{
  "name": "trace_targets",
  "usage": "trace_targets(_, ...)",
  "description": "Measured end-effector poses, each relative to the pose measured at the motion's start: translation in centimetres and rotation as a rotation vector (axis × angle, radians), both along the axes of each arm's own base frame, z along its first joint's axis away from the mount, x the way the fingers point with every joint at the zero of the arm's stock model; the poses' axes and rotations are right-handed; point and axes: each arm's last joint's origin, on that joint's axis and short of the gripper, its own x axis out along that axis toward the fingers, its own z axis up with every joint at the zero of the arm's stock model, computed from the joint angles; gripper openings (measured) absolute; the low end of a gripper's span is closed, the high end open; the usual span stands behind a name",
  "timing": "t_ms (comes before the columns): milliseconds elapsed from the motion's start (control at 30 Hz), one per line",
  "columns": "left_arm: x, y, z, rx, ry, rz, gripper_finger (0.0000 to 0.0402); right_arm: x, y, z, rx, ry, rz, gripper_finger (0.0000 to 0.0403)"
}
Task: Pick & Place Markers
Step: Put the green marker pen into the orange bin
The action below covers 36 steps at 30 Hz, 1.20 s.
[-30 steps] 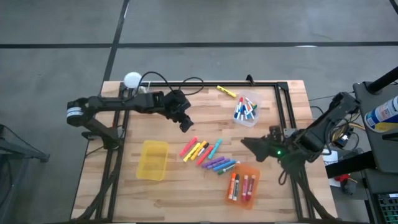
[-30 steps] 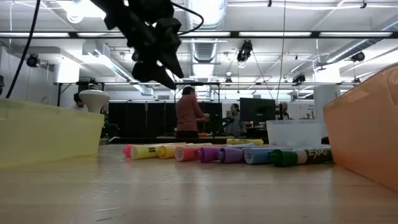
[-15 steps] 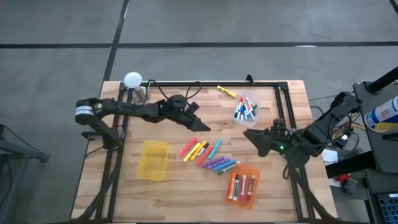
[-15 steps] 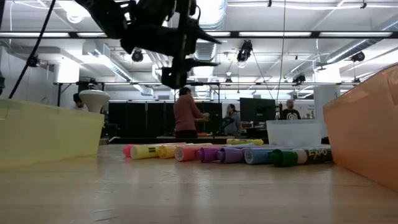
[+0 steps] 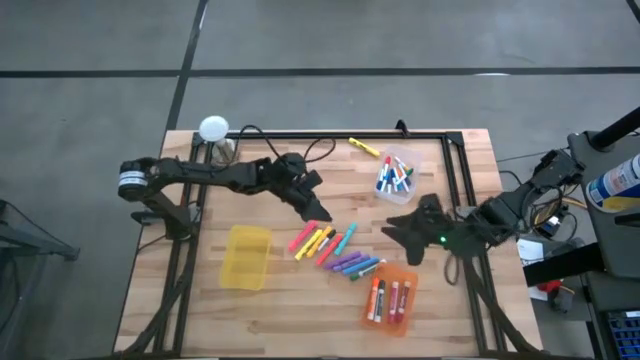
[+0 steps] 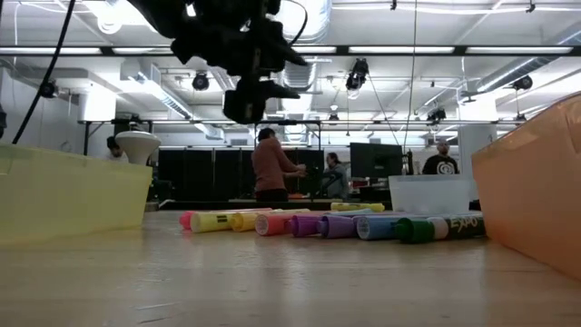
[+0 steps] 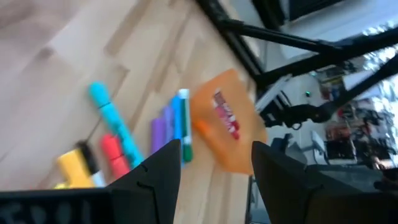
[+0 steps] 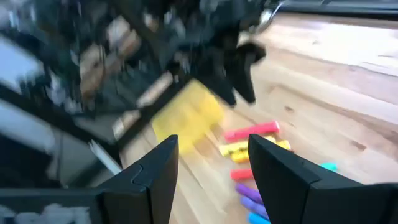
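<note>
a: markers (image 5: 335, 250) lie loose mid-table between the yellow bin (image 5: 246, 257) and orange bin (image 5: 389, 298). advice?

b: drop the left gripper (image 5: 318, 208) square over the pink end pen, fingers astride it.

a: jaws?

b: left part open, empty, above the row. right gripper (image 5: 398, 228) parted, empty, just beside.

Wooden bench (image 5: 270, 310) from above: left gripper (image 5: 316, 207) over loose markers (image 5: 335, 250) at centre; right gripper (image 5: 400, 228) just right of them. Yellow bin (image 5: 246, 257), orange bin (image 5: 390, 298), clear bin (image 5: 396, 176) around.
</note>
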Motion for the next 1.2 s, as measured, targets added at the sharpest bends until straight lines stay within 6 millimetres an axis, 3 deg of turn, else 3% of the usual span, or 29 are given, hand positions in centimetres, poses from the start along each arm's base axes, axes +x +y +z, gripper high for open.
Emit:
trace_targets(233,-1.4,0.6,1.0,-0.054,0.026,-0.015,0.0188,3.0,-2.9,-1.3,-0.073,0.183,0.247,0.0187)
trace_targets(433,-2.8,0.6,3.3,-0.094,-0.059,-0.102,0.0188,5.8,-3.7,-3.7,-0.210,0.320,0.534,0.0187)
trace_targets(567,-4.1,0.3,5.2,-0.078,-0.127,-0.109,0.0188,8.0,-3.4,-5.7,-0.251,0.404,0.694,0.0187)
trace_targets(867,-7.1,-0.4,8.6,-0.036,-0.255,-0.111,0.0188,11.9,-2.3,-9.5,-0.276,0.672,0.808,0.0187)
trace_targets(1200,-9.1,-0.8,10.5,-0.010,-0.330,-0.105,0.0188,15.6,-0.7,-12.4,-0.263,0.872,0.893,0.0187)
